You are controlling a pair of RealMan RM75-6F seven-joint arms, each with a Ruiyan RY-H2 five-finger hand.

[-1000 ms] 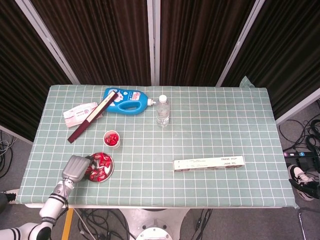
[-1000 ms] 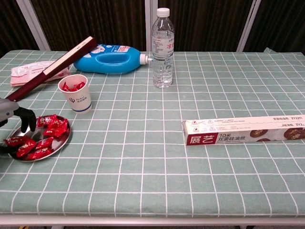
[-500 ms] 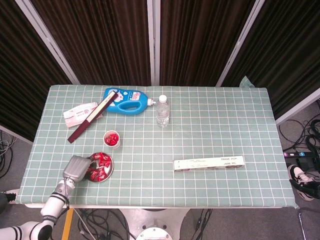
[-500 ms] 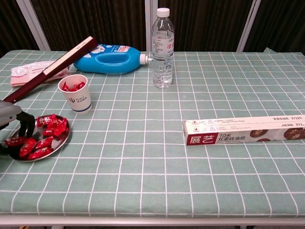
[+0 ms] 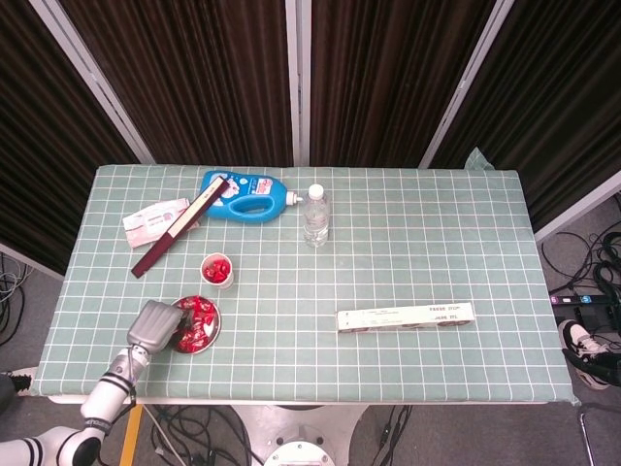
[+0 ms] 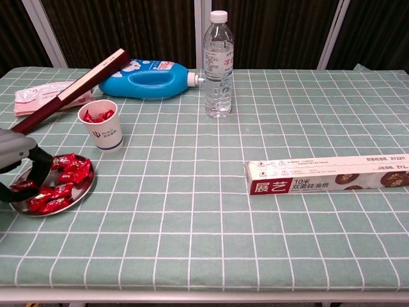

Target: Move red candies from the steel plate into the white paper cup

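The steel plate [image 5: 214, 331] [image 6: 82, 190] lies near the table's front left corner with several red candies [image 5: 198, 315] [image 6: 69, 171] piled on it. My left hand [image 5: 153, 325] [image 6: 19, 158] reaches down onto the plate's left side. Its thumb and a dark finger arch around one red candy [image 6: 23, 185] and pinch it at plate level. The white paper cup [image 5: 217, 271] [image 6: 102, 128] stands just behind the plate, upright, with a few red candies inside. Neither view shows my right hand.
Behind the cup are a dark red flat box [image 5: 178, 239], a pink packet [image 5: 153, 219], a blue detergent bottle [image 5: 248, 197] lying down and an upright water bottle [image 6: 218, 64]. A long cling-film box [image 6: 326, 174] lies at the right.
My left hand has shifted a little to the right over the plate, and its finger and thumb have drawn closer around a candy. Nothing else moved.
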